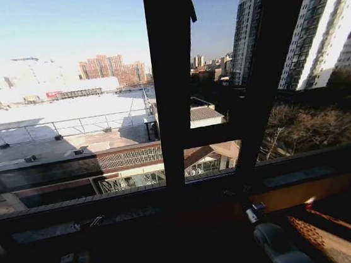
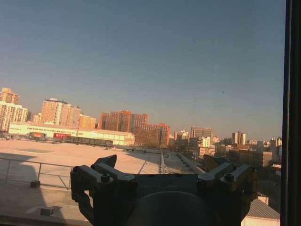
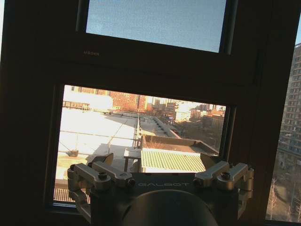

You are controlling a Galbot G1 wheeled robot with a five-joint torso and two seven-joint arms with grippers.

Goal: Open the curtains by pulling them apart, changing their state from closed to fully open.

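Facing the dark window frame [image 1: 174,74], your left gripper [image 2: 162,172] and right gripper [image 3: 160,172] hold jaws spread, empty; your head view shows both arms low.

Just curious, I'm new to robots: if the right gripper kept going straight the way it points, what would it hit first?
Probably the lower window pane, framed by the dark window frame. The right gripper is open and empty; depth is unclear.

Window frame upright [image 1: 172,75] at centre of head view, glass panes either side; sill [image 1: 170,199] runs below it. Left gripper [image 2: 162,176] low before left pane, right gripper [image 3: 160,176] before frame's lower pane
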